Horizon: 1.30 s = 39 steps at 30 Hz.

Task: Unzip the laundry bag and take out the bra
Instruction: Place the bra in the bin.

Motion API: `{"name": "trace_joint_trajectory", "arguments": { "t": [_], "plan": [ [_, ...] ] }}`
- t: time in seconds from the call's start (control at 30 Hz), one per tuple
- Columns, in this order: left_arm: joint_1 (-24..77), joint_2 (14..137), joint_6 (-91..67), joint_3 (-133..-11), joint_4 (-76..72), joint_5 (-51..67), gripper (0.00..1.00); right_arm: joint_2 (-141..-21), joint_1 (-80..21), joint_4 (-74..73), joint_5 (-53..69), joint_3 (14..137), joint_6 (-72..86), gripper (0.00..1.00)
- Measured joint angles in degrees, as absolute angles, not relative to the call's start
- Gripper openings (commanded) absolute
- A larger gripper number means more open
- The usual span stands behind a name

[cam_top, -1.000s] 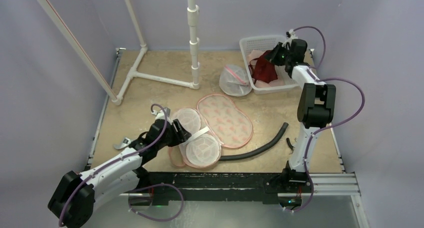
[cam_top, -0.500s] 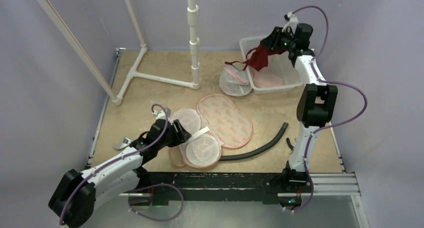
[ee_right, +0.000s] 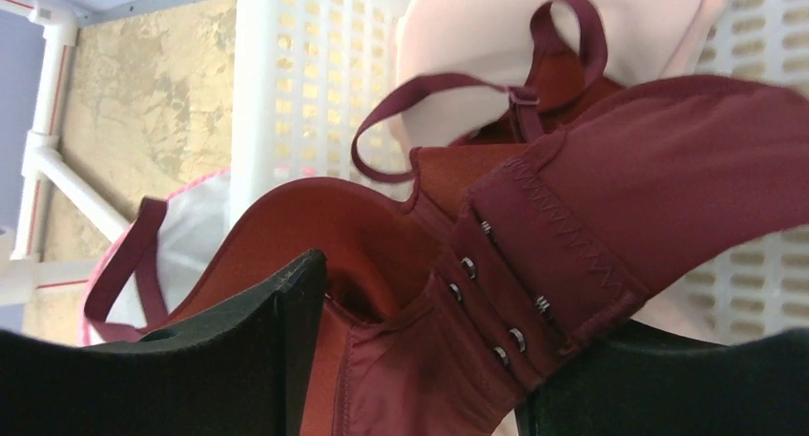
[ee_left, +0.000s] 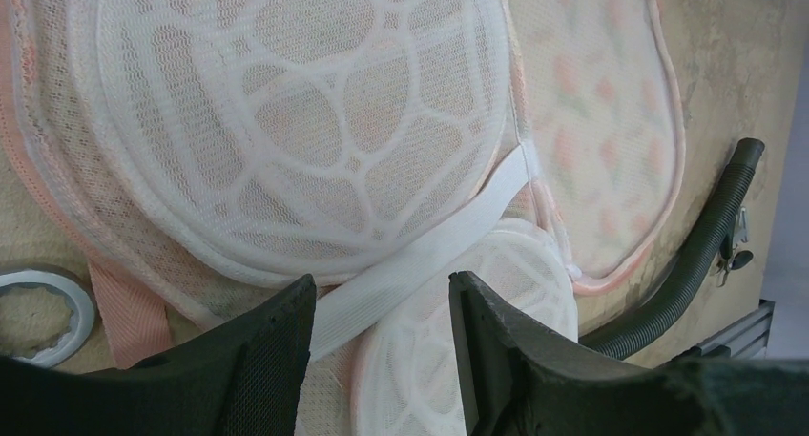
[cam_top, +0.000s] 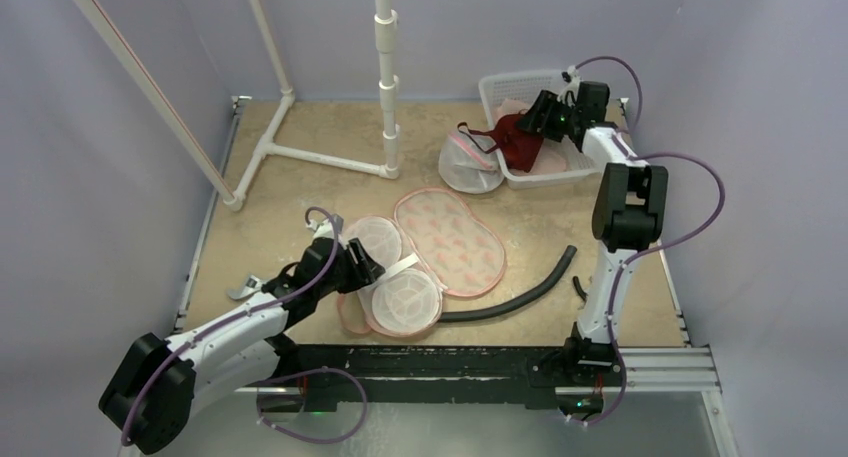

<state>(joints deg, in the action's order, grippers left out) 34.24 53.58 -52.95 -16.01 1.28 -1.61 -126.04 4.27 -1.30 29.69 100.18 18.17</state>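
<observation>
Top external view puts the dark red bra (cam_top: 515,137) across the near-left rim of the white slotted plastic basket (cam_top: 520,77) at the far right of the table. Part of it is inside, and one strap trails out onto the small domed white mesh bag (cam_top: 468,162) just beside the basket. The pink patterned mesh laundry bag (cam_top: 450,239) lies unzipped and spread flat mid-table, well apart from the bra.

We judge the danger to be a snag. The hook-and-eye band sits right between the fingers of the right gripper (ee_right: 439,331), so if that arm pulls away while cloth clings to a finger, the bra could be dragged back over the rim. The hanging strap adds weight on the outside, and the bra could slide out on its own.

Those fingers stand wide apart on either side of the bunched fabric, not pinching it. Whether the cloth rests against one pad we cannot quite tell from the wrist view.

Over at the laundry bag, the left gripper (ee_left: 382,302) has its fingers parted above a white strap (ee_left: 429,255) that runs between the round white mesh cups (cam_top: 390,277), and it grips nothing.
</observation>
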Motion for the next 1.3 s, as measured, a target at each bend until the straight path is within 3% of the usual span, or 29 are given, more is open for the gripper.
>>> {"name": "trace_joint_trajectory", "arguments": {
  "t": [0.47,0.73,0.93,1.1,1.17,1.3],
  "plan": [
    [34.24,51.68,-54.46,-14.94,-0.51,0.45,0.52,-115.81,4.34,18.39,33.06,75.46,36.73,0.67],
    [34.24,49.10,-54.50,-14.79,-0.27,0.45,0.52,-112.42,4.60,22.63,32.93,70.76,43.75,0.67],
    [34.24,49.17,-54.89,-14.70,-0.27,0.47,0.52,-107.94,5.52,25.58,32.71,70.13,46.76,0.56],
    [34.24,49.30,-54.94,-14.63,-0.32,0.47,0.52,-107.79,6.42,26.24,32.56,69.82,48.71,0.55],
    [34.24,49.34,-54.94,-14.61,-0.32,0.47,0.52,-108.18,6.52,26.26,32.49,69.80,49.19,0.47],
    [34.24,49.41,-54.94,-14.50,-0.32,0.47,0.52,-108.49,6.52,26.41,32.47,68.53,50.39,0.20]
  ]
}}
